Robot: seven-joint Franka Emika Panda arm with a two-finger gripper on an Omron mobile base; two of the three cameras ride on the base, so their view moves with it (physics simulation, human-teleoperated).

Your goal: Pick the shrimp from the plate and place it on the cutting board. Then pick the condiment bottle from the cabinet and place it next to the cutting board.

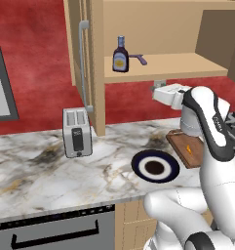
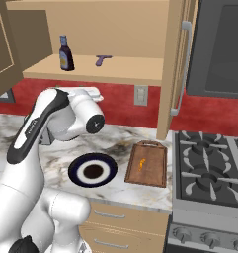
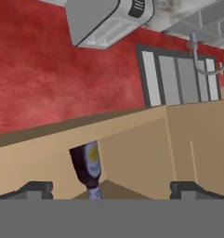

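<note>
**Shrimp down on the board, bottle next**

We see the shrimp (image 2: 142,162) lying as a small orange sliver on the cutting board (image 2: 155,174), which sits on the marble counter (image 1: 36,171) just right of the plate (image 2: 77,166); the plate's dark centre is bare, so we judge the first half of the task done

The condiment bottle (image 1: 121,55) stands upright on the shelf of the open cabinet (image 1: 163,63), toward its left end, with a purple utensil (image 1: 138,59) lying just to its right and apart from it. Standing clear like that, it offers its body to a grip from the front

Our gripper (image 3: 111,188) is raised below the shelf, under its front edge and to the right of the bottle. In the hand view the fingertips (image 3: 35,189) stand wide apart with nothing between them, and the bottle appears upside down between them but farther off, since the hand is rolled over. We take it that the claw is lined up for a reach toward the bottle

A toaster (image 1: 76,132) sits on the counter to the left, well away. To the right of the board is the stove (image 2: 209,173), so the bottle's place beside the board will need care
</note>
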